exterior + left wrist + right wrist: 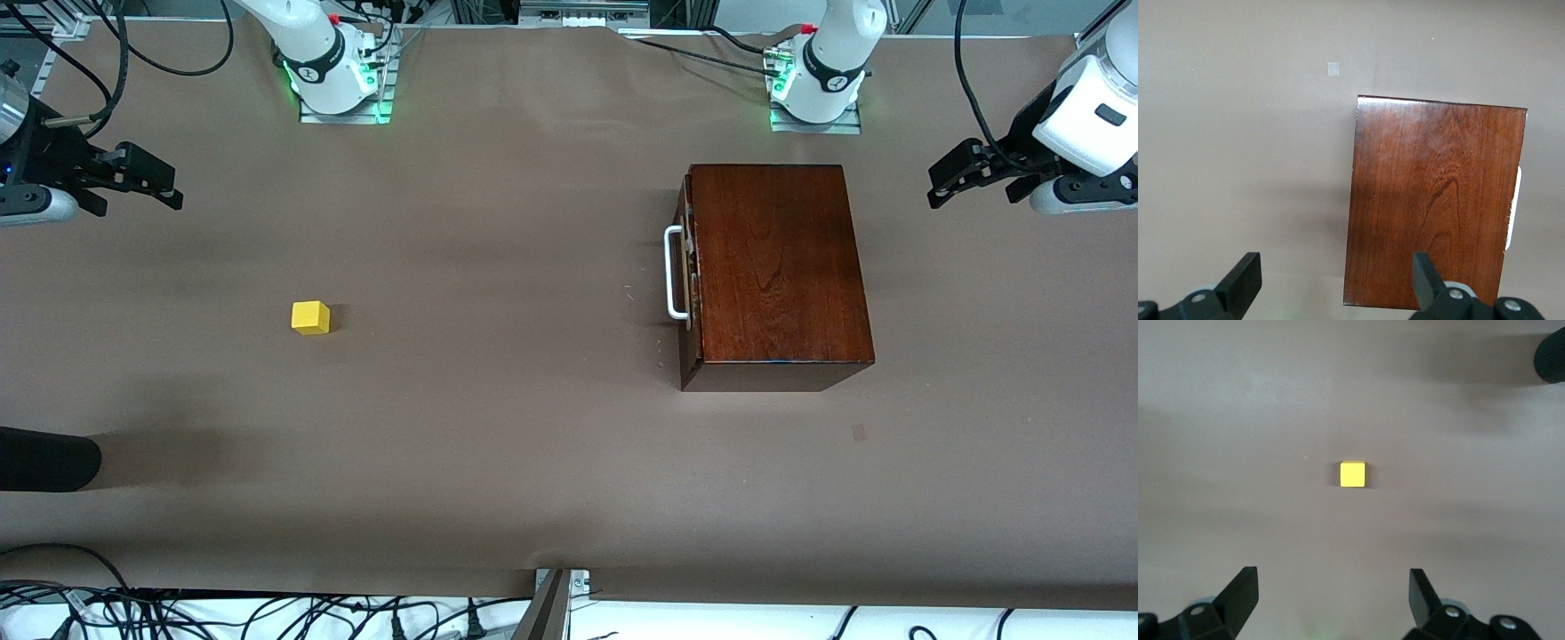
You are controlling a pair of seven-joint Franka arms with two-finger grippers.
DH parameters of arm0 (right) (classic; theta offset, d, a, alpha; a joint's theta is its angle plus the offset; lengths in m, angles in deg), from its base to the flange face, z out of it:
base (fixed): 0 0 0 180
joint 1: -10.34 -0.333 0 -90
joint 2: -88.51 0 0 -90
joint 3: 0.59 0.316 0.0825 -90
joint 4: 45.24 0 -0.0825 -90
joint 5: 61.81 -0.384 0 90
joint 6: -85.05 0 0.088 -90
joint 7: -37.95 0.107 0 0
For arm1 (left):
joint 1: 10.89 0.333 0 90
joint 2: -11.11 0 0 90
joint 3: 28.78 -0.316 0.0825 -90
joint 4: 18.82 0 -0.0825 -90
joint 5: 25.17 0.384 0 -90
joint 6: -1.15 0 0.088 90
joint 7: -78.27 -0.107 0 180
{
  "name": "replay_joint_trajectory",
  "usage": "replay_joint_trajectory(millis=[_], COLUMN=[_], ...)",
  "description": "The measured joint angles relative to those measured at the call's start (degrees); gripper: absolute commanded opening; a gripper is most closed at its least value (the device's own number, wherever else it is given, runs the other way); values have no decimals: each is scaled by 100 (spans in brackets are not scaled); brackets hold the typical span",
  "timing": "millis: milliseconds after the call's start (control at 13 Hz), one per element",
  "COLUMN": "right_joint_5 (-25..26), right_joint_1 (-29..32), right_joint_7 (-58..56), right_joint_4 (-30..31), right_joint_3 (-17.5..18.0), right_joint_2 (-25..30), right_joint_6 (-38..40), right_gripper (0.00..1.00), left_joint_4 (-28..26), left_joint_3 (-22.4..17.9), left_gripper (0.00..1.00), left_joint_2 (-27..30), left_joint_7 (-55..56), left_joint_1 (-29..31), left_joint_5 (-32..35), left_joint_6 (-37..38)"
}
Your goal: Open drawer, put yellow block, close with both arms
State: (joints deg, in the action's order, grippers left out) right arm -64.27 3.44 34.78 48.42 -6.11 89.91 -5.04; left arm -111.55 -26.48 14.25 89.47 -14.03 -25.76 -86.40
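The mahogany box (778, 267) stands toward the left arm's end of the table, its drawer shut, with the white bar handle (676, 272) facing the table's middle. It also shows in the left wrist view (1431, 207). The yellow block (310, 317) lies on the table toward the right arm's end, and shows in the right wrist view (1353, 474). My left gripper (944, 185) is open and empty, up in the air at the table's end beside the box. My right gripper (151, 182) is open and empty, up at the table's other end.
A dark rounded object (44, 458) juts in over the table edge, nearer to the front camera than the block. A small pale patch (858, 433) marks the brown cloth near the box. Cables run along the near edge.
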Motion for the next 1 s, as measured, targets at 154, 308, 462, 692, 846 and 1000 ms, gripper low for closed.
replay_joint_trajectory(millis=[154, 308, 462, 692, 846, 1000], right_joint_5=[0, 0, 0, 0, 0, 0], right_joint_1=[0, 0, 0, 0, 0, 0], right_joint_7=[0, 0, 0, 0, 0, 0], right_joint_4=[0, 0, 0, 11, 165, 468], right_joint_3=[0, 0, 0, 0, 1, 4], right_joint_2=[0, 0, 0, 9, 84, 212], right_joint_6=[1, 15, 38, 54, 17, -167], right_gripper=[100, 100, 100, 100, 100, 100], left_joint_4=[0, 0, 0, 0, 0, 0], left_joint_3=[0, 0, 0, 13, 36, 59], left_gripper=[100, 100, 100, 100, 100, 100], left_joint_2=[0, 0, 0, -4, -17, -19], left_joint_7=[0, 0, 0, 0, 0, 0], left_joint_1=[0, 0, 0, -1, -2, -3], left_joint_5=[0, 0, 0, 0, 0, 0], left_joint_6=[0, -1, -1, -1, -1, -1])
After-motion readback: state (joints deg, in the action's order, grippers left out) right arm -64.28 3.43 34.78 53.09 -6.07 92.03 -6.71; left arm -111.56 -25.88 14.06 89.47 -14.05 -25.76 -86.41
